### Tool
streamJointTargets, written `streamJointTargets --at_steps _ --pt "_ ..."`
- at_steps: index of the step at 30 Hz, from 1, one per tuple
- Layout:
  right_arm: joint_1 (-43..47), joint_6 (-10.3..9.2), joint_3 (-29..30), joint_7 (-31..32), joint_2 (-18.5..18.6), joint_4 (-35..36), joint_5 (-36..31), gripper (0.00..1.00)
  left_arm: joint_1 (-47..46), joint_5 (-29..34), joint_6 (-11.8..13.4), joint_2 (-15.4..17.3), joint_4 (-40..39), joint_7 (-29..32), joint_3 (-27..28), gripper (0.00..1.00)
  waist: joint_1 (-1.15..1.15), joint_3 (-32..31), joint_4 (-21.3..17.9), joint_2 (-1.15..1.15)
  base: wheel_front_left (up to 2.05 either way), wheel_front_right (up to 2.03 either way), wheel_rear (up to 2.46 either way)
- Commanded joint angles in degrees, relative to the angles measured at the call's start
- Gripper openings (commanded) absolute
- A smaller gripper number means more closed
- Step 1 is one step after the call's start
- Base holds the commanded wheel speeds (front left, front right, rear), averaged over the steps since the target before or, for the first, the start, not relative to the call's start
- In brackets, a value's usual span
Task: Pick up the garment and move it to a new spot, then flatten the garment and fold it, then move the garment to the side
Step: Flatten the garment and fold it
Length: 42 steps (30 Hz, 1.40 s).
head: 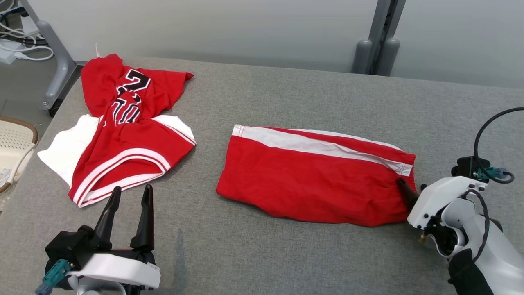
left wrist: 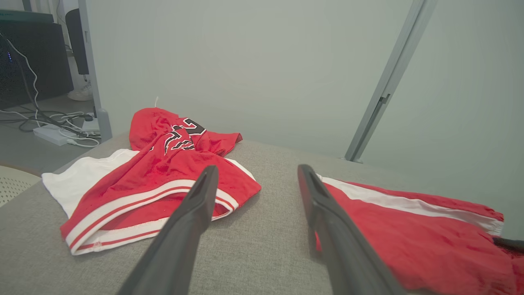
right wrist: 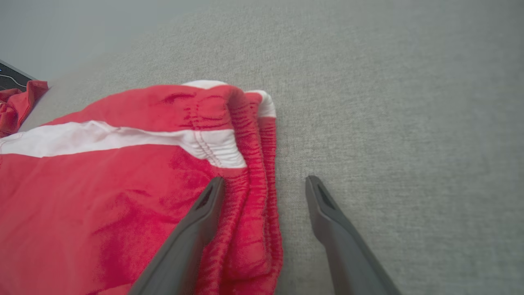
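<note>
The garment, red shorts (head: 311, 180) with a white side stripe, lies flat and folded in the middle of the grey table (head: 286, 94). My right gripper (head: 405, 188) is at its right end, open. In the right wrist view its fingers straddle the elastic waistband (right wrist: 254, 164): the left finger rests over the red cloth (right wrist: 102, 184) and the right finger over bare table. My left gripper (head: 132, 188) stands open at the front left with nothing between its fingers. In the left wrist view the left gripper (left wrist: 257, 168) points between the shorts (left wrist: 409, 233) and a crumpled jersey.
A crumpled red jersey (head: 127, 135) with black numbers lies on white cloth at the table's far left, just beyond my left gripper. A pale basket (head: 12, 143) sits off the left edge. Grey posts (head: 376, 53) stand behind the table.
</note>
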<state>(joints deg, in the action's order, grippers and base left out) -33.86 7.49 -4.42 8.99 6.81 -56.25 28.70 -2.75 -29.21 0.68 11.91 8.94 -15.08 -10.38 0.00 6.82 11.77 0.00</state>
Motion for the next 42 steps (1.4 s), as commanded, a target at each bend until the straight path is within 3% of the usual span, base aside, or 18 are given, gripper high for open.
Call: streamJointTargets --at_steps 1,12,13,14,16,17,28,42 --pt "-0.8 0.03 0.3 0.8 -0.4 -0.6 1.7 1.0 -1.2 0.5 -0.4 0.2 0.3 -0.1 0.3 1.0 0.0 0.2 0.1 0.0 0.0 0.0 0.0" --pt "-1.5 0.03 0.1 4.4 -1.1 -1.7 10.1 0.97 -2.1 0.7 -1.1 0.4 1.5 -0.1 0.3 1.0 0.0 0.6 0.7 0.0 0.0 0.0 0.0" --pt "-1.5 0.02 0.2 4.9 -1.2 -1.9 11.0 0.83 -2.2 0.7 -1.1 0.4 1.7 -0.1 0.3 1.0 0.0 0.5 0.8 0.0 0.0 0.0 0.0" --pt "-1.5 0.03 0.2 5.3 -1.2 -2.2 11.6 0.6 -2.3 0.7 -1.2 0.4 1.7 -0.1 0.2 1.0 0.0 0.5 0.9 0.0 0.0 0.0 0.0" --pt "-1.9 0.03 -0.2 5.8 -0.7 -3.0 12.1 0.31 -2.4 0.8 -1.2 0.4 1.9 -0.1 0.1 1.0 0.0 0.4 1.1 0.0 0.0 0.0 0.0" --pt "-2.4 0.03 -0.4 5.9 -0.5 -3.5 12.7 0.0 -2.6 0.8 -1.3 0.4 2.1 -0.1 0.0 1.0 0.0 0.4 1.4 0.0 0.0 0.0 0.0" --pt "-2.6 0.03 -2.3 4.2 1.8 -2.1 15.9 0.0 -1.8 0.7 -1.2 0.3 2.2 -0.1 0.3 1.0 0.0 -0.8 1.0 0.0 0.0 0.0 0.0" --pt "2.1 0.03 -3.3 7.5 10.3 3.3 18.8 0.0 0.2 0.7 -1.2 -0.2 2.2 -0.1 0.1 1.0 0.0 -3.1 -4.5 0.0 0.0 0.0 0.0"
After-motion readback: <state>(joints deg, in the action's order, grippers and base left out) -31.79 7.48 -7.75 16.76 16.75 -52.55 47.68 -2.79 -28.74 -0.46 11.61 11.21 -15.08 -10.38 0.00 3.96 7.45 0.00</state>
